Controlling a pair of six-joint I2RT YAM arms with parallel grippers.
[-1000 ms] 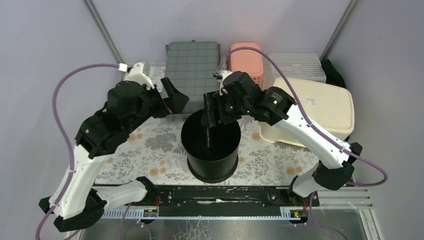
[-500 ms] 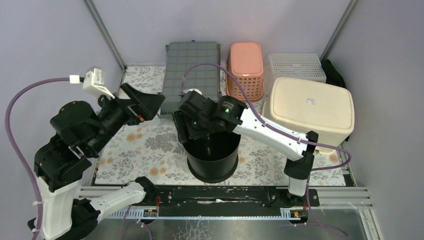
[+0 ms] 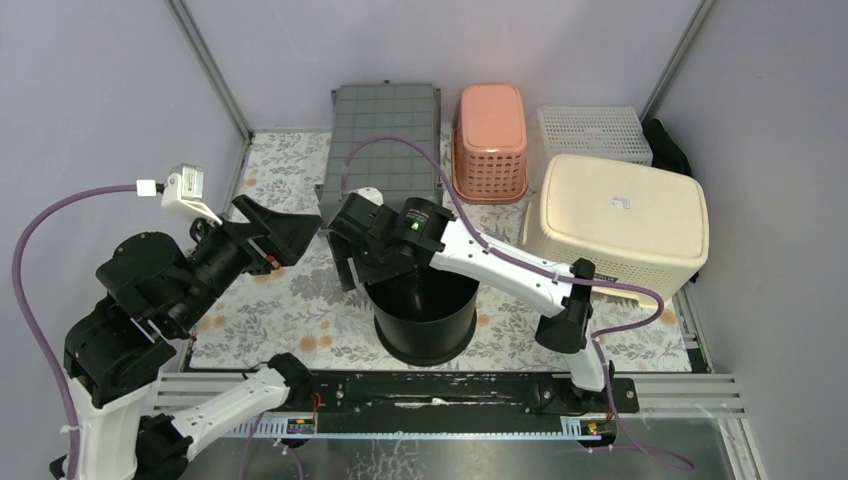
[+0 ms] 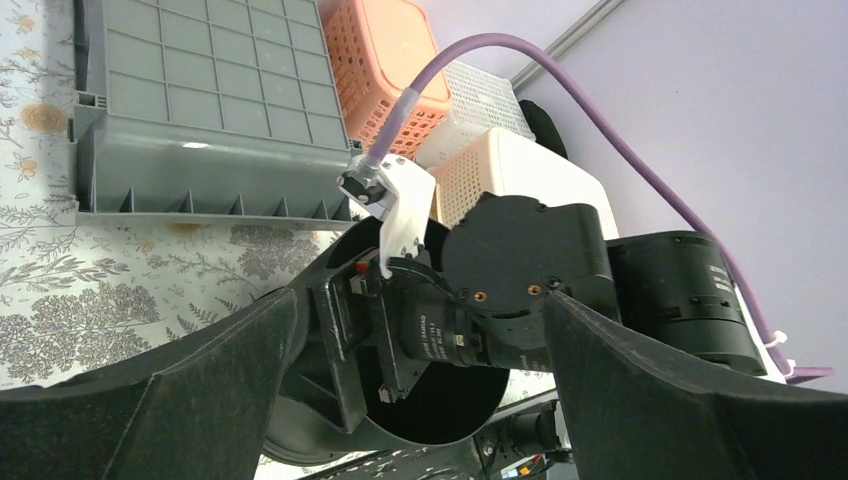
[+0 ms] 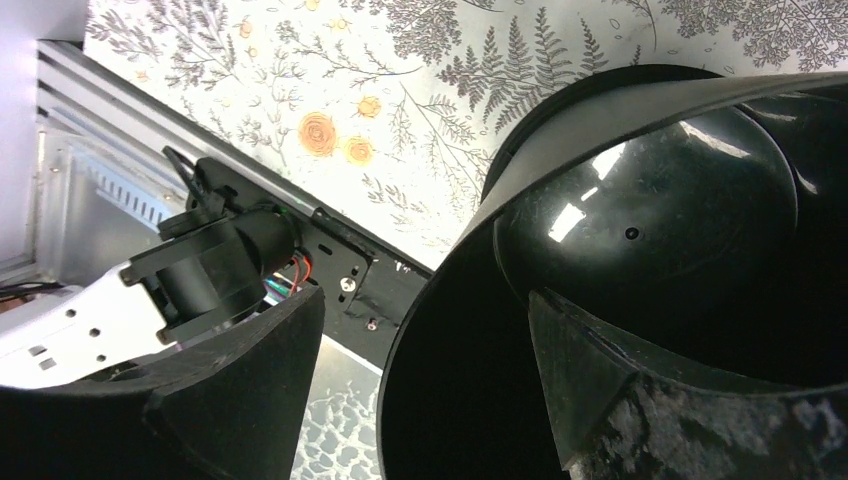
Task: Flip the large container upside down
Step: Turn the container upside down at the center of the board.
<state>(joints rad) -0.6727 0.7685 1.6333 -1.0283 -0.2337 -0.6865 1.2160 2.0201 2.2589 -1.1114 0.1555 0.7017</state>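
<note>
Right end effector (image 5: pixel 425 297) wide open, straddling large container (image 3: pixel 425 335) rim

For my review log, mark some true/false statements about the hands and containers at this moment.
1. The black container stands open end up. True.
2. The right hand straddles its rim, one finger inside and one outside. True.
3. The left hand is shut on the rim. False: it is open and apart from the container, to its left.
4. The pink basket sits between the grey crate and the white basket. True.
5. The cream bin is on the table's left side. False: it is on the right.
</note>
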